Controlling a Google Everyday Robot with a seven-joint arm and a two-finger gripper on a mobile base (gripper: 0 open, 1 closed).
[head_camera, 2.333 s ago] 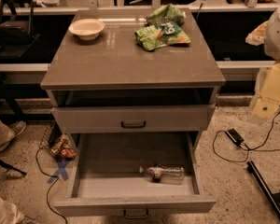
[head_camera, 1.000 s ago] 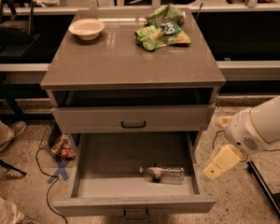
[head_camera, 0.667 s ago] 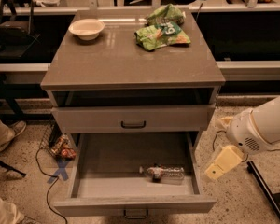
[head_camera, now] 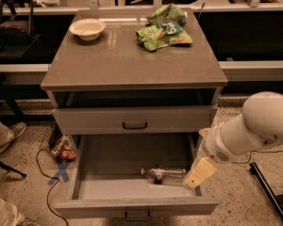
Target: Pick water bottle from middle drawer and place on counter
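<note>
Water bottle (head_camera: 166, 174) lies on its side in the open middle drawer (head_camera: 132, 206), front right area. Gripper (head_camera: 200, 172) hangs just beside the bottle's right end, close to the drawer's right wall; it stands fully open. Likely risks: the bottle is round and lying down, so a nudge could roll it away across the drawer floor; a slanted approach could clip the right wall; lifting straight back could knock the upper drawer front (head_camera: 134, 120) or the edge of the counter (head_camera: 122, 60). On the counter, a bowl (head_camera: 87, 28) sits back left and green snack bags (head_camera: 164, 32) back right, crowding placement there. Floor clutter (head_camera: 61, 149) lies left of the cabinet, out of the way.
</note>
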